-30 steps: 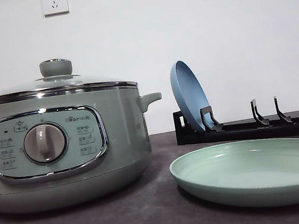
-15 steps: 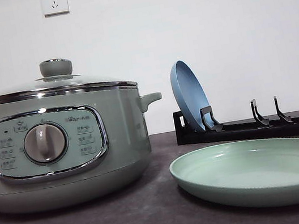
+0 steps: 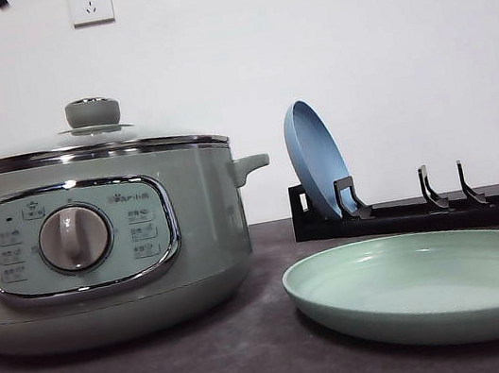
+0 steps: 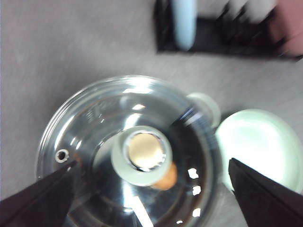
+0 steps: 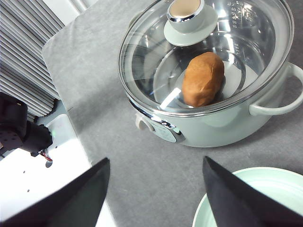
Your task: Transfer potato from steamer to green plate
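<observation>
Right wrist view shows the potato (image 5: 203, 78) under the steamer (image 3: 96, 241) lid; both claws gape apart.

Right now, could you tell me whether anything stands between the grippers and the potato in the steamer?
Yes. The glass lid sits closed on the steamer, covering the potato inside. The left gripper hangs open above the lid's knob; the green plate beside the steamer is bare.
</observation>
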### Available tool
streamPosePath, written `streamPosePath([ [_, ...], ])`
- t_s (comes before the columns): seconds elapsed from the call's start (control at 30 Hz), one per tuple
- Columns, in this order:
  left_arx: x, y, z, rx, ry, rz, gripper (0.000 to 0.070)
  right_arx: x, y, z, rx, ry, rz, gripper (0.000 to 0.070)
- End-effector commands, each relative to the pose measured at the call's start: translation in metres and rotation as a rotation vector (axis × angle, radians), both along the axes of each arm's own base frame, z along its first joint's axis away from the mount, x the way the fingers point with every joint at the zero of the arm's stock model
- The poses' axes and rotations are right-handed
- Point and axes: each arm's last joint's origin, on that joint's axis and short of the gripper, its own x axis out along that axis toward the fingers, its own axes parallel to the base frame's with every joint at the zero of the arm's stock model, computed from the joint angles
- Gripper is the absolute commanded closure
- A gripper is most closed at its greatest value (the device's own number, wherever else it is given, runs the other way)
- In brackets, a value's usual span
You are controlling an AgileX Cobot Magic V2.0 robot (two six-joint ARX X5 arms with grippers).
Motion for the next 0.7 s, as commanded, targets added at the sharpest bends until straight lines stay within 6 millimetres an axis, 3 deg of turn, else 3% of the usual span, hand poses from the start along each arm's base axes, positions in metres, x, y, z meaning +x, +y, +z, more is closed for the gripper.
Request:
streamPosePath([
  [0.0, 0.013, -0.008, 0.000, 0.032, 0.007, -0.015, 0.0064, 0.001, 0.003, 0.002, -0.003, -0.023, 0.021, 0.0313],
  [0.3, 0.051, -0.035, -0.036, 0.158, 0.145, -0.013, 0.0068, 0.000, 0.002, 0.000, -0.027, -0.014, 0.024, 0.0313],
  [0.67, 0.069, -0.056, -0.066, 0.216, 0.230, -0.044, 0.0070, 0.000, 0.002, 0.000, -0.031, -0.018, 0.029, 0.0313],
])
